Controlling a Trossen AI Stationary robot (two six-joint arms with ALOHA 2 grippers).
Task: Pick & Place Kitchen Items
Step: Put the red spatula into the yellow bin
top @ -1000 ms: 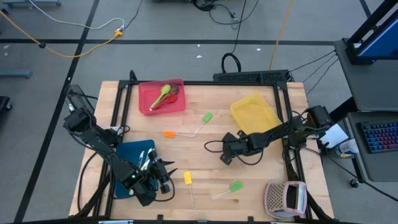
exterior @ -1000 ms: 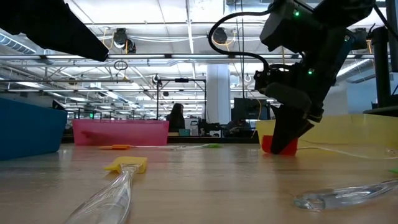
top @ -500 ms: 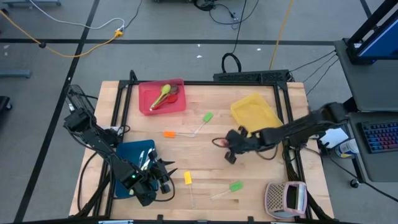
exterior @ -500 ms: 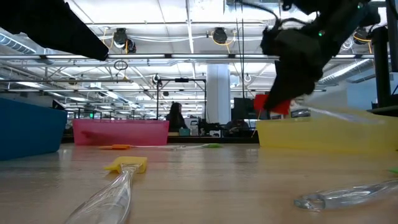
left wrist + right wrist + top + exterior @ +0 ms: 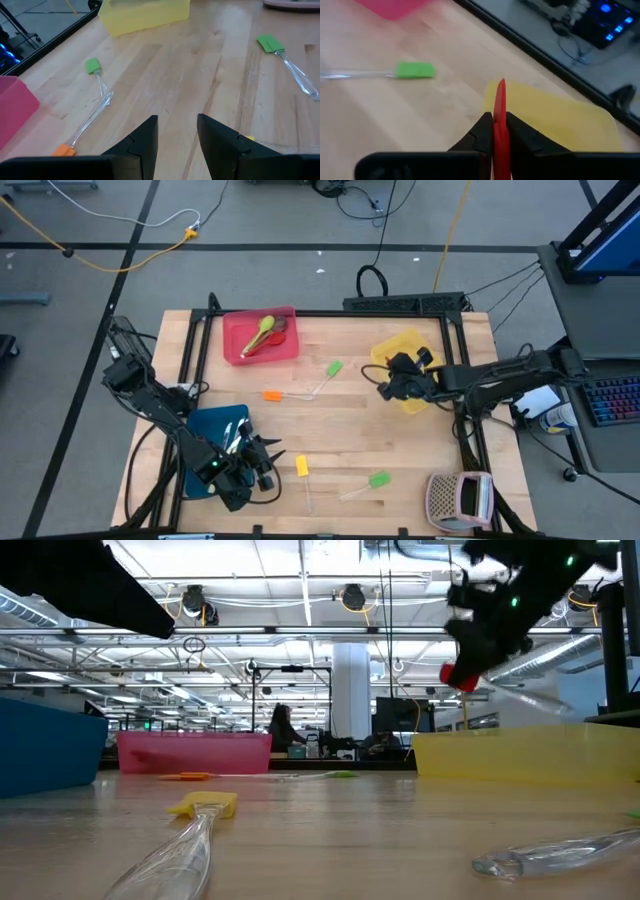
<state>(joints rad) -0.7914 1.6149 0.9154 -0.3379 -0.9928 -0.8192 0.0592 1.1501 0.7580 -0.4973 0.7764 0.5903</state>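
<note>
- Hovering over the yellow tray (image 5: 405,360), the right gripper (image 5: 388,385) has its fingers pinched on a red spatula (image 5: 500,116), lifted clear of the table (image 5: 330,435).
- Left gripper (image 5: 176,135) waits near the blue tray (image 5: 215,430), fingers parted, empty.

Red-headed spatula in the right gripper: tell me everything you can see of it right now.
The red-headed spatula has a flat red head and a clear handle, plastic by the look. The right gripper is shut on the head, which shows edge-on between the fingers. It is off the table, held above the yellow tray; in the low view the handle trails out beside the gripper. Nothing else touches it.
</note>
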